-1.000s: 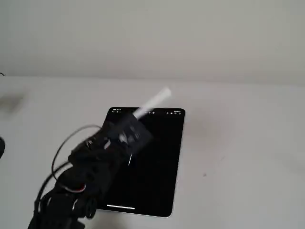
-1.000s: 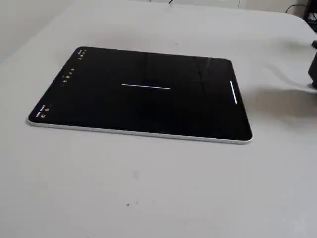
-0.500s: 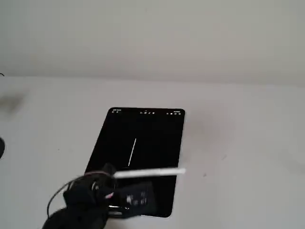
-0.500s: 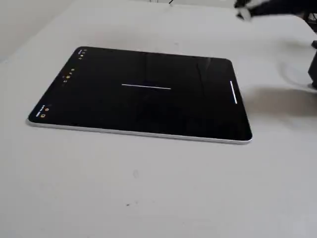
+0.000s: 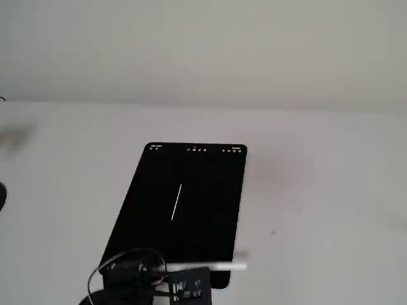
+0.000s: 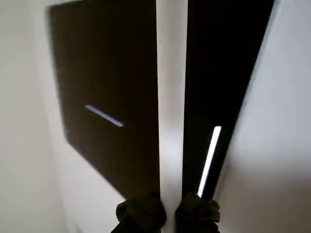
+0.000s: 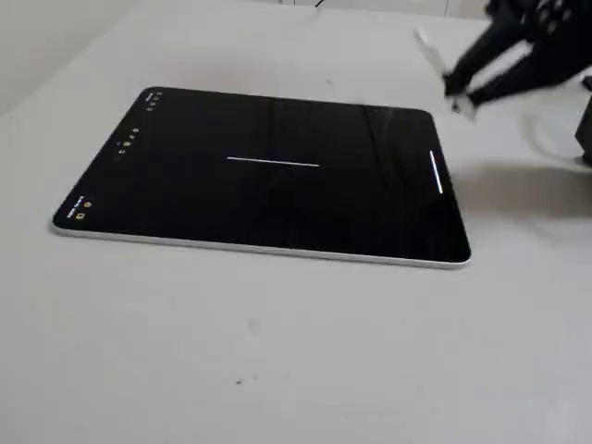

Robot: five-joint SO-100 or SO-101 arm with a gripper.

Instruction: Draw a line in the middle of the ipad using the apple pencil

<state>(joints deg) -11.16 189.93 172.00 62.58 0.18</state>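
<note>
One pincer (image 6: 169, 213) shows at the bottom edge of the wrist view, its two dark fingertips (image 6: 141, 213) clamped on the apple pencil (image 6: 171, 97), which runs straight up the middle of that picture as a blurred white bar. In a fixed view the pincer (image 5: 191, 289) sits low at the bottom edge, left of centre, with a looped black cable (image 5: 127, 264) beside it, and the apple pencil (image 5: 206, 266) lies crosswise, pointing to the right over the near short side of the ipad (image 5: 191, 210). In another fixed view the pincer (image 7: 453, 92) is a dark blur at the upper right, and the apple pencil (image 7: 430, 51) sticks up and leftward from it, above the worktop (image 7: 277, 351); whether its tip touches anything cannot be told.

The worktop (image 5: 318, 190) is plain pale grey and matte, and a bare off-white wall (image 5: 203, 51) stands behind it.

The ipad (image 7: 185, 194) lies flat on the worktop with its screen black and tiny icons along one short side. The line (image 7: 273, 163) is a thin white stroke in the middle of the screen, well apart from the pincer; in a fixed view the line (image 5: 176, 202) lies above the pincer, and in the wrist view the line (image 6: 103, 115) shows left of the pencil. A second white bar (image 7: 436, 173) glows near the short side closest to the pincer.
</note>
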